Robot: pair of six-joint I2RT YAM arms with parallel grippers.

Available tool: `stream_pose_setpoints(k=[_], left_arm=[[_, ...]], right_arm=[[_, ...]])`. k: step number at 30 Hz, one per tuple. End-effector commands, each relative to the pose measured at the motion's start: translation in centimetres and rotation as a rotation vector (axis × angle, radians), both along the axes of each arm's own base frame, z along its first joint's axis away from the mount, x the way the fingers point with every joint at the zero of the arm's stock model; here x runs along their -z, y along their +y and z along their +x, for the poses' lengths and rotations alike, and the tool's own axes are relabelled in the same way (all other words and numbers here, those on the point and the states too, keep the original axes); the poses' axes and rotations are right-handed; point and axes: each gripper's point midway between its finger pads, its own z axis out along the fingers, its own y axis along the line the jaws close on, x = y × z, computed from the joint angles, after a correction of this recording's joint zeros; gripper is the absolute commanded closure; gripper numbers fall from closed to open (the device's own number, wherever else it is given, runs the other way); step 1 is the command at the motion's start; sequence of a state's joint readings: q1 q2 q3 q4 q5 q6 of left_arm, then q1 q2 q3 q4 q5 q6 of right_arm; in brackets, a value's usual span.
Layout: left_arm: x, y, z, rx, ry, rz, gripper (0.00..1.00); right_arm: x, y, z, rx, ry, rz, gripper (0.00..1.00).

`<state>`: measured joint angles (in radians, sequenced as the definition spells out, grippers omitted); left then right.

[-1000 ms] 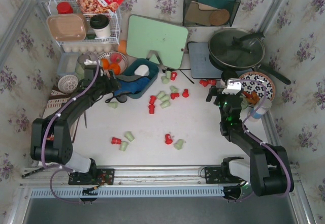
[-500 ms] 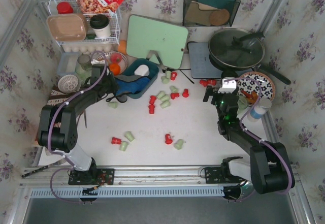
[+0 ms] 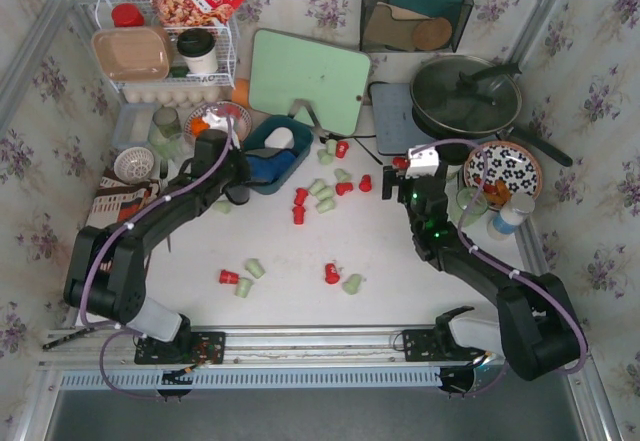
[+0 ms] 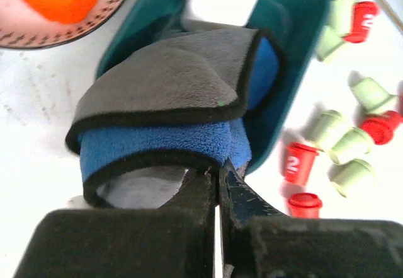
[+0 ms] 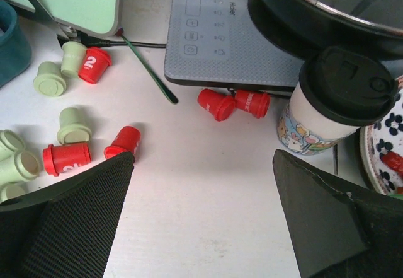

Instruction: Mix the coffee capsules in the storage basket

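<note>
Left hand (image 4: pixel 219 176): has edged a little closer to the basket from just left of it and gone from spread wide to clenched. Its tips meet right at the hem of the cloth (image 4: pixel 164 145); whether any cloth is caught between them cannot be told.
Right hand (image 5: pixel 203 158): stays spread wide, grasping nothing. It has shifted from beside the flowered plate (image 3: pixel 505 166) toward the middle of the tabletop, above two red capsules lying by the cooker (image 5: pixel 233 32).
Basket (image 4: pixel 302 70): unmoved, toward the rear left of the tabletop, just beside the bowl (image 4: pixel 94 23) with an orange. The folded grey-and-blue cloth spills over its near wall.
Capsules (image 3: pixel 322 191): lying where they were. Every one that shows is out on the tabletop, red and pale green mixed: a cluster just right of the basket, and a few nearer the front edge.
Tabletop (image 3: pixel 400 271): white and a little scuffed. A green cutting board (image 3: pixel 310 81) and a lidded pan (image 3: pixel 465 96) sit along the rear edge, a wire rack (image 3: pixel 165 51) in the rear left corner, and a lidded paper cup (image 5: pixel 327 101) toward the right edge.
Room: flowered wallpaper (image 3: pixel 600 81) on three sides, with metal rails along the front.
</note>
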<state>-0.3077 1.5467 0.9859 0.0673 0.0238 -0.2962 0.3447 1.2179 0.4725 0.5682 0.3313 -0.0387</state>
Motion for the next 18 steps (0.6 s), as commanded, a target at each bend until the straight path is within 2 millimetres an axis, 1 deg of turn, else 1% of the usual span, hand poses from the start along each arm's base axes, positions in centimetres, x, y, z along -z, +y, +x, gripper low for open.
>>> stream_pose_setpoints(k=[1, 4, 8, 10, 11, 14, 15, 18], left_arm=[[-3.5, -2.7, 0.1, 0.109, -0.154, -0.012, 1.0], [-5.5, -4.9, -0.4, 0.178, -0.214, -0.025, 1.0], [-8.7, -8.0, -1.5, 0.275, -0.284, -0.055, 1.0], [-10.4, -9.5, -2.3, 0.321, -0.326, -0.06, 1.0], [-11.3, -10.2, -2.7, 0.347, -0.35, -0.053, 1.0], [-15.2, -12.0, -4.8, 0.414, -0.45, -0.054, 1.0], [-16.1, -12.5, -5.4, 0.438, -0.478, -0.048, 1.0], [-19.5, -13.3, -7.5, 0.492, -0.569, -0.037, 1.0]], right_arm=[[-0.5, -0.8, -0.5, 0.062, 0.042, -0.07, 0.0], [-2.3, -0.6, -0.8, 0.061, 0.022, -0.065, 0.0], [-4.9, 0.0, -2.0, 0.024, -0.033, -0.042, 0.0], [-6.8, 0.3, -2.7, 0.001, -0.08, -0.008, 0.0], [-7.7, 0.7, -3.0, -0.025, -0.105, 0.009, 0.0], [-10.5, 2.1, -4.0, -0.114, -0.173, 0.052, 0.0], [-11.4, 2.5, -4.2, -0.144, -0.19, 0.06, 0.01], [-14.0, 4.0, -5.1, -0.236, -0.241, 0.085, 0.03]])
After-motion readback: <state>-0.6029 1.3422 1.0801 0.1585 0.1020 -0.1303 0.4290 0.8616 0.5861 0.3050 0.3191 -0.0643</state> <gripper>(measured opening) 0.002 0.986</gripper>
